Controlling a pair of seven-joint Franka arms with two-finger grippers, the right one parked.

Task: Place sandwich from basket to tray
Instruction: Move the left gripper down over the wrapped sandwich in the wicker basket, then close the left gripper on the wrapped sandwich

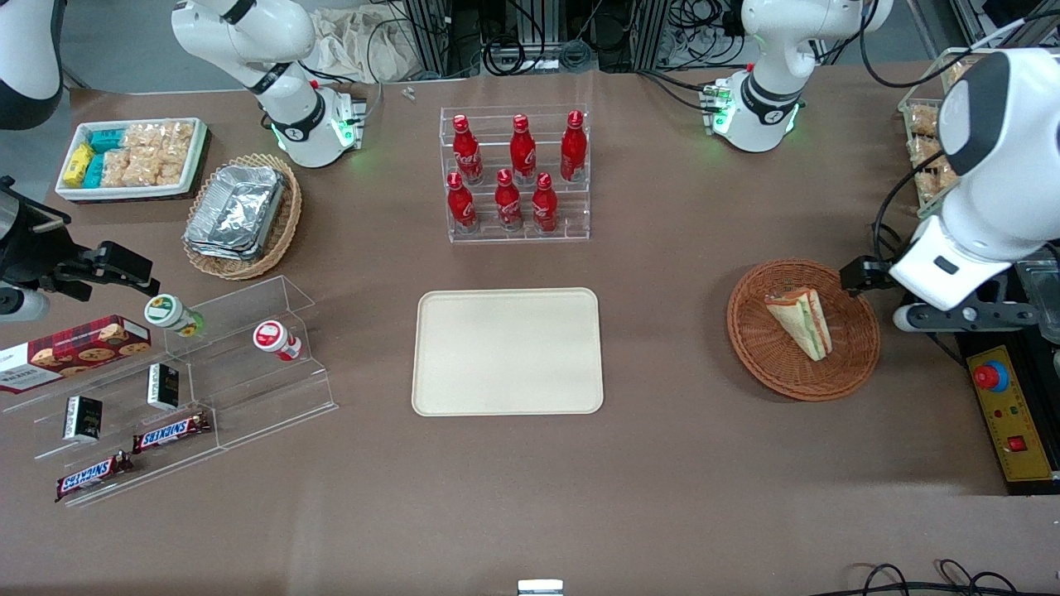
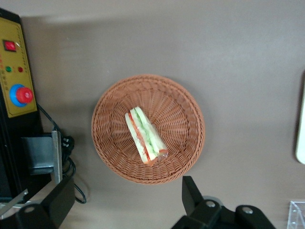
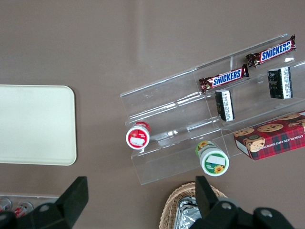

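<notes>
The sandwich (image 1: 802, 321) (image 2: 145, 136), a pale wedge with green and red filling, lies in the round reddish-brown basket (image 1: 749, 348) (image 2: 181, 109) toward the working arm's end of the table. My gripper (image 1: 861, 274) (image 2: 125, 187) hangs above the table just beside the basket's rim, open, with nothing between its fingers. It touches neither basket nor sandwich. The cream tray (image 1: 508, 351) lies flat at the table's middle with nothing on it. One edge of the tray (image 2: 301, 119) shows in the left wrist view.
A yellow control box with a red button (image 1: 1006, 410) (image 2: 18, 81) and cables sits close beside the basket. A rack of red bottles (image 1: 515, 174) stands farther from the camera than the tray. A clear snack shelf (image 1: 190, 372), a foil-filled tan basket (image 1: 240, 215) and a white bin (image 1: 132, 157) lie toward the parked arm's end.
</notes>
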